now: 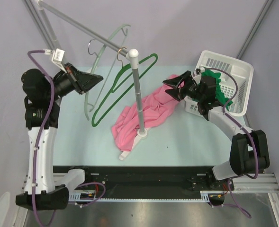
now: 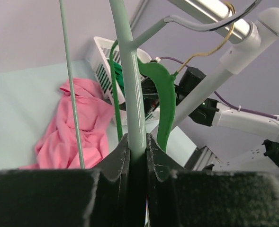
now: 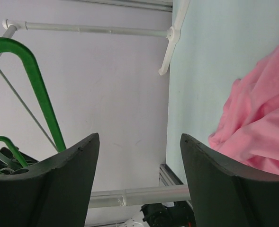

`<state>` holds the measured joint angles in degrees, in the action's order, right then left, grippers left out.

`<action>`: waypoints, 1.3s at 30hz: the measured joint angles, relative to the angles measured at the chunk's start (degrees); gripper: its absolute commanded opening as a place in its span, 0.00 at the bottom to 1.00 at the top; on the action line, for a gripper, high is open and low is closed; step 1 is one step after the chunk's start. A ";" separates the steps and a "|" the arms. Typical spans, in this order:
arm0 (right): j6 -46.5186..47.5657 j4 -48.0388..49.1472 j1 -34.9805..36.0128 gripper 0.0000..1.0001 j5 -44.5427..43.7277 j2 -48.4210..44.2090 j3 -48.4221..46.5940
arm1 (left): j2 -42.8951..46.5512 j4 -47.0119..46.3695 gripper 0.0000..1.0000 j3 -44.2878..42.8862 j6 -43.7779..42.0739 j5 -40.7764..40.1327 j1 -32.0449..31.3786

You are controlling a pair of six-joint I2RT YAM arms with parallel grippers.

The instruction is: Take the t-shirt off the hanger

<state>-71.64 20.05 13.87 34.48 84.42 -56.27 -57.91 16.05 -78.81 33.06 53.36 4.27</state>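
Observation:
The pink t-shirt [image 1: 144, 116] lies crumpled on the table around the base of the white rack post, off both hangers; it also shows in the left wrist view [image 2: 77, 127] and the right wrist view [image 3: 257, 127]. My left gripper [image 1: 97, 78] is shut on the bare pale green hanger [image 1: 112, 36], whose bar runs up between the jaws [image 2: 130, 71]. A dark green hanger [image 1: 94, 121] hangs beside it [image 2: 163, 90]. My right gripper [image 1: 170, 89] is open and empty high above the shirt's upper right end [image 3: 138, 137].
The white post [image 1: 138, 90] stands mid-table and carries a slanted metal rail [image 1: 82, 26]. A white basket [image 1: 238, 71] holding green cloth [image 1: 222, 92] sits at the back right, behind my right arm.

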 measured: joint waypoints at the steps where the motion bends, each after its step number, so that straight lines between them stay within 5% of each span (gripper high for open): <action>1: 0.37 -0.26 -0.55 0.74 0.07 -0.61 0.17 | -0.96 0.50 0.00 -0.90 -0.11 0.09 -0.85; 7: 1.22 -0.59 -2.03 0.74 0.94 -1.36 1.20 | -6.38 2.27 0.00 -3.85 -0.70 -0.57 -9.90; 19: 5.22 -5.01 -3.02 0.75 0.46 -2.95 2.40 | -10.43 7.50 0.02 -6.73 -4.07 -2.10 -14.34; 23: 8.02 -7.04 -3.06 0.77 -0.52 -3.91 2.36 | -10.27 7.91 0.21 -6.73 -5.07 -2.36 -14.34; 24: 9.29 -8.04 -3.08 0.79 -1.03 -4.04 2.25 | -10.19 8.04 0.41 -6.73 -5.20 -2.71 -14.34; 26: 11.52 -10.19 -3.08 0.82 -1.95 -4.09 1.75 | -9.66 8.41 0.58 -6.69 -5.51 -4.26 -14.19; 27: 13.51 -12.09 -3.08 0.84 -2.73 -4.09 1.05 | -9.25 8.79 0.90 -6.58 -5.40 -5.22 -13.92; 28: 15.67 -14.23 -3.06 0.89 -3.58 -4.07 0.13 | -8.57 8.98 0.97 -6.29 -5.01 -6.49 -13.70; 32: 27.69 -24.30 -1.03 1.00 -11.13 -3.56 -6.99 | -3.48 10.80 1.00 -4.63 -3.98 -13.11 -10.43; 39: 45.53 -34.38 9.49 1.00 -24.98 2.43 -19.37 | 14.53 13.86 1.00 -1.66 -3.89 -33.73 -8.90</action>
<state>-26.11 -14.33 23.35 9.50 86.85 -75.64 -43.38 29.91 -80.47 29.17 19.64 -4.62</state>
